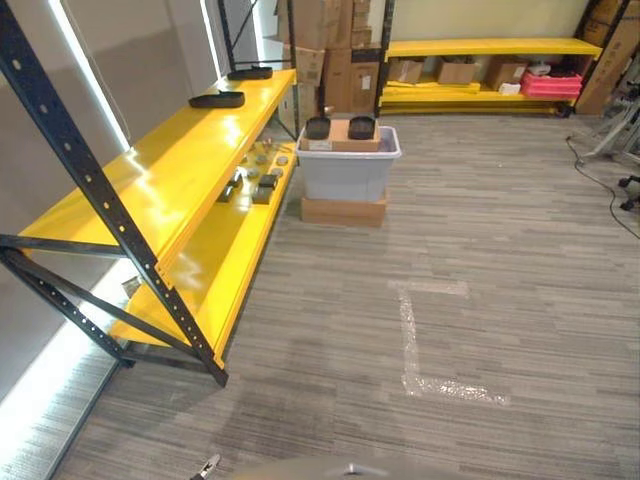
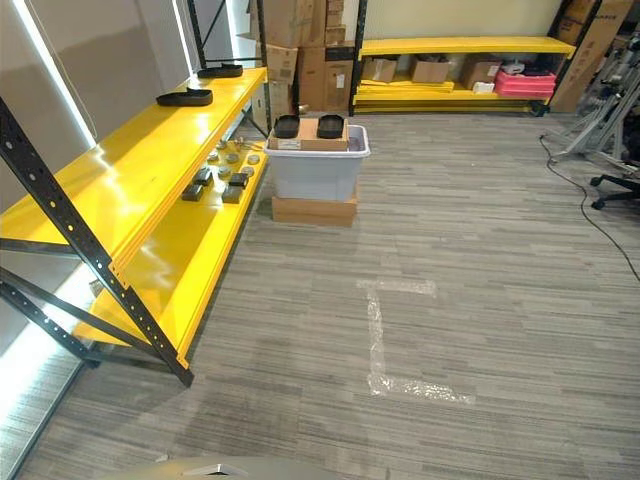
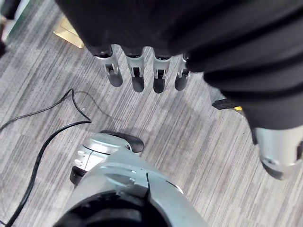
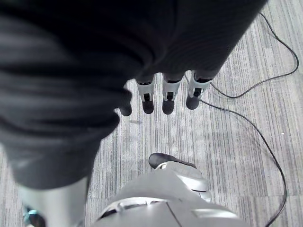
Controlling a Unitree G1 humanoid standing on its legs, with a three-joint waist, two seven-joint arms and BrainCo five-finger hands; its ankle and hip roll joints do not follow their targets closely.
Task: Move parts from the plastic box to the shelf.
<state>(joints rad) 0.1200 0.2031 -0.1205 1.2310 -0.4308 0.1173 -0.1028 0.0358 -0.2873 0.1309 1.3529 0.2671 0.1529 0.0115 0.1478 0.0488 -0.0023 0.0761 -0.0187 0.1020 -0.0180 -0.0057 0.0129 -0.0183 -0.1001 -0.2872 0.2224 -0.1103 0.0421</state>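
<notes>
Two black parts [image 1: 340,128] sit atop the plastic box [image 1: 348,170], well apart from both hands; several lie on the yellow shelf [image 1: 160,175]. Left hand [image 3: 137,71] and right hand [image 4: 165,97] hang relaxed, empty

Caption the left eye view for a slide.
Grey plastic box on a cardboard carton beside the yellow shelf, two black parts resting on top.
</notes>
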